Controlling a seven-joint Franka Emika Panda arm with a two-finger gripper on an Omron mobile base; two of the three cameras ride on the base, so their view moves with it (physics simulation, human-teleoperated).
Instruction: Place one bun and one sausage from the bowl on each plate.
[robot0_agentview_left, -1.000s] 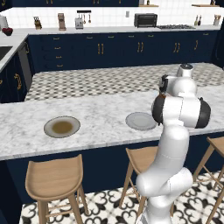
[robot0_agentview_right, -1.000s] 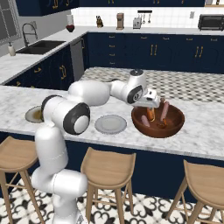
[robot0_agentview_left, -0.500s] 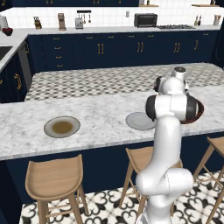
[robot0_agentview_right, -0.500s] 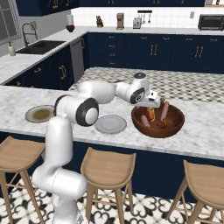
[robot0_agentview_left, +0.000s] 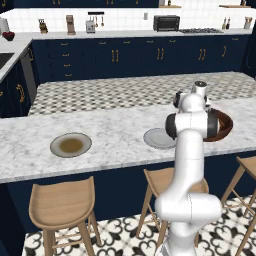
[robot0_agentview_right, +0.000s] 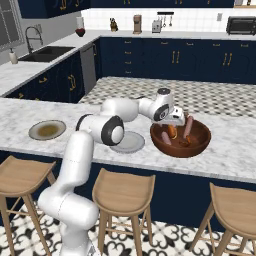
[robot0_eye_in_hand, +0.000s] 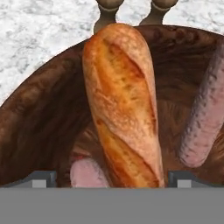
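My arm (robot0_agentview_right: 75, 165) is glossy white, built of rounded tubular links with dark grey joint caps. My gripper (robot0_eye_in_hand: 112, 178) ends in two small dark grey finger tips.

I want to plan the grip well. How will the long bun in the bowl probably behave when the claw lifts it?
The bun looks crusty, so probably stiff, not floppy. It is long and rounded, leaning against the bowl wall, so it may pivot or roll if gripped near one end. It is likely light.

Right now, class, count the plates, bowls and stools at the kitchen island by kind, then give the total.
Plates: 2
Bowls: 1
Stools: 3
Total: 6
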